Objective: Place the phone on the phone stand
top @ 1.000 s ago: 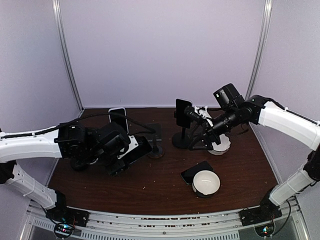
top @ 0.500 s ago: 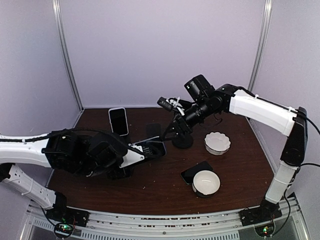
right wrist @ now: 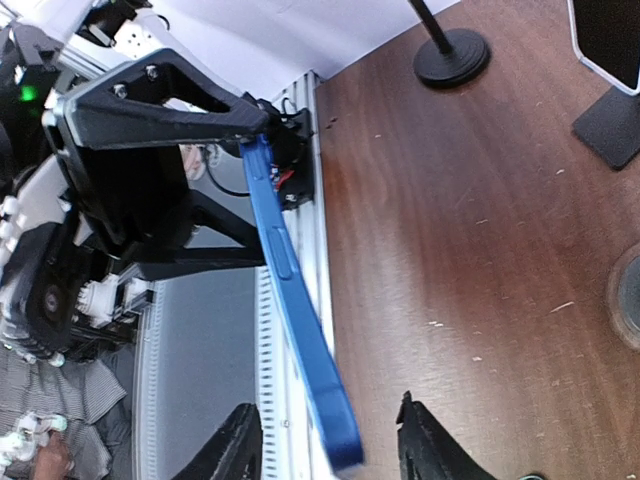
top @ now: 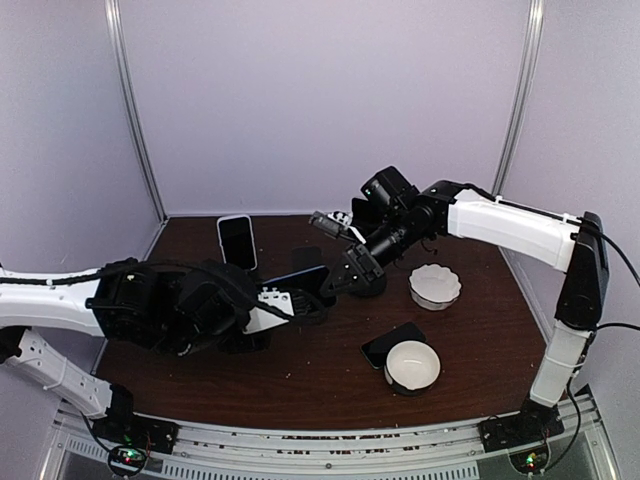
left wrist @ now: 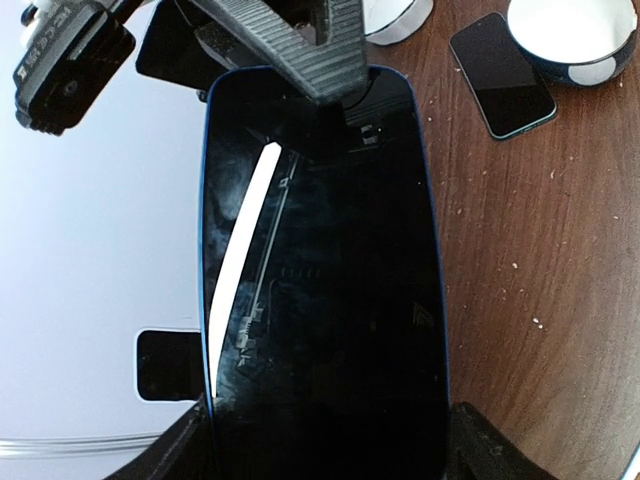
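Blue phone (right wrist: 300, 320) edge-on, gaps inside right jaws

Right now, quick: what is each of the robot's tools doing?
Left tool: closed on the blue phone.
Right tool: open, straddling the phone's free end, with gaps on both sides.

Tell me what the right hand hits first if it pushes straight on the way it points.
The blue phone: its free end sits edge-on between the right hand's open fingers. Behind it comes the left hand that holds it. Whether a finger touches the phone yet is unclear.
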`<state>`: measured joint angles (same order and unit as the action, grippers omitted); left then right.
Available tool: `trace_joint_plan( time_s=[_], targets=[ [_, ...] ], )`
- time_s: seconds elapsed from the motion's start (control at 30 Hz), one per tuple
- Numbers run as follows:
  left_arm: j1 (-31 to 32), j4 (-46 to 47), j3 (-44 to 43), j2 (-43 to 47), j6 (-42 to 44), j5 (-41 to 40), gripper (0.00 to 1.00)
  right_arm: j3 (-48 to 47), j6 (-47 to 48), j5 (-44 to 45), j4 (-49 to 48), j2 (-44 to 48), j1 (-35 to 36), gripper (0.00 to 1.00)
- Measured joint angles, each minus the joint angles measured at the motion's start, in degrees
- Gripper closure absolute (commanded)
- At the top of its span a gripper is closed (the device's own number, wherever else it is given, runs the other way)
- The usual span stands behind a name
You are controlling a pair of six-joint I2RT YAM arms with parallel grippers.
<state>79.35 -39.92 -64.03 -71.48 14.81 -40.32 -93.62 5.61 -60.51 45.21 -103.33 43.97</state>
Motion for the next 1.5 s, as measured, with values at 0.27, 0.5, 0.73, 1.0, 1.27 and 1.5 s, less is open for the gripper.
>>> trace_joint_plan(
  time_s=[0.27, 0.5, 0.73, 1.0, 1.27, 1.5],
  targets=[
    [0.33, 0.68, 0.0, -1.22, 0.74, -0.66, 0.66, 2.19, 1.36, -5.46, -0.44, 0.0, 0.48, 1.0],
    [0.26, 0.31, -0.66, -3.39, -0.37, -0.79, 0.02, 2.27, 1.6, -5.46, -0.85, -0.17, 0.7, 1.0],
    [0.17, 2.51, -2.51, 0.15, -4.22, 6.95, 0.03, 2.29, 7.06, -2.58, 1.97, -0.13, 0.7, 1.0],
    [-12.85, 2.21, -6.64, 6.78, -9.9, 35.15, 0.21, 3.87, 21.68, -0.72, 9.64, 4.44, 0.7, 1.0],
    [-15.89, 2.01, -6.67, 0.72, -15.61, 56.08, 0.52, 4.48, 28.11, 0.63, 12.02, 11.02, 0.81, 1.0],
    [-16.96, 1.81, -6.8, -2.99, -17.81, 62.27, 0.71, 7.13, 29.27, 1.68, 12.24, 11.87, 1.36, 1.0]
  ],
)
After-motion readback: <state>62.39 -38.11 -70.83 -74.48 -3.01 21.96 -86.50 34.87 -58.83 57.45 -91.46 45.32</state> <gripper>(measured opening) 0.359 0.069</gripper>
